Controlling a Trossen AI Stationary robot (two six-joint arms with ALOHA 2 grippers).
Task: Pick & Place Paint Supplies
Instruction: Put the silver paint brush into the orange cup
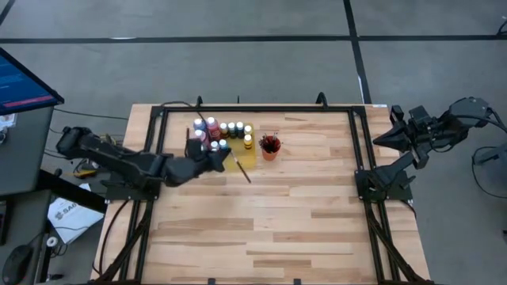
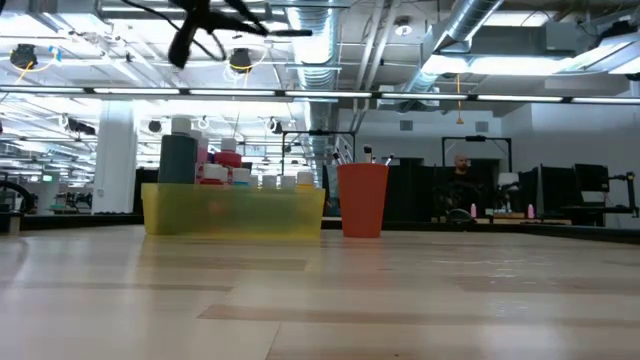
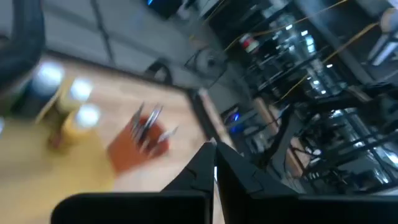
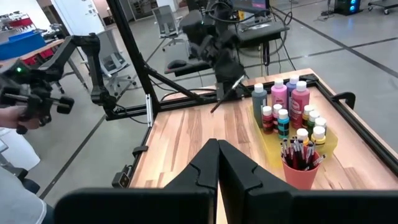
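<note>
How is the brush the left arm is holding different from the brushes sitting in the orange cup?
The held brush is alone; the cup brushes are bunched together. The held brush slants over the table, pinched in the left gripper; the cup brushes stand roughly upright in the orange cup, touched by no gripper. Both are thin and dark-handled.

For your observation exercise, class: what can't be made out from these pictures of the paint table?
- Low view: the yellow tray wall hides the lower parts of the paint bottles.
- Left wrist view: the orange cup and its brushes are blurred.
- High view: the brush at the left gripper is too thin to show its tip.
- Right wrist view: bottle labels are too small.
</note>
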